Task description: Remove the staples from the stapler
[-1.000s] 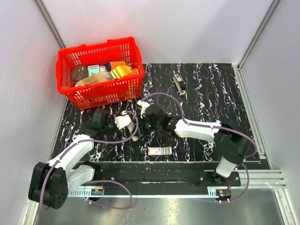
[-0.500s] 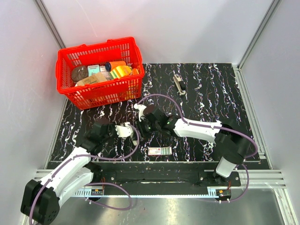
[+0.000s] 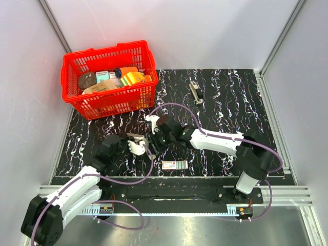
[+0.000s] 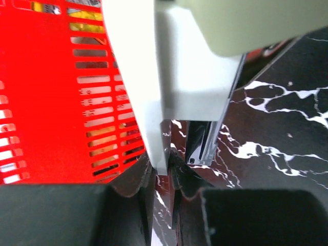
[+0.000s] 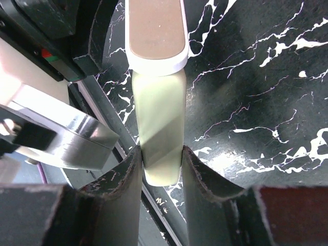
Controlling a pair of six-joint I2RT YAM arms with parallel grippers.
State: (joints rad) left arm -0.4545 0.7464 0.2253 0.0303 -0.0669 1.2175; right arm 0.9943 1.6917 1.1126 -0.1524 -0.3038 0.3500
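Note:
The stapler (image 3: pixel 147 148) is held off the table between both grippers, left of centre. In the right wrist view my right gripper (image 5: pixel 161 164) is shut on its pale beige top (image 5: pixel 160 118); a white-rimmed brown end (image 5: pixel 156 36) points away from the camera. In the left wrist view my left gripper (image 4: pixel 163 171) is shut on a thin white edge of the stapler (image 4: pixel 154 123). The beige top (image 4: pixel 246 25) lies above it, and a narrow metal channel (image 4: pixel 205 143) hangs open beside the jaws. In the top view the left gripper (image 3: pixel 139 145) and right gripper (image 3: pixel 155 141) almost touch.
A red basket (image 3: pixel 77 61) full of small items stands at the back left and fills the left of the left wrist view (image 4: pixel 61 102). A flat white box with green-and-red print (image 3: pixel 175 165) lies near the front edge. A small dark tool (image 3: pixel 196 92) lies at the back centre.
My left arm has drawn back toward the front and its gripper has moved down and right to the stapler. The right gripper has shifted slightly left, still holding the stapler.

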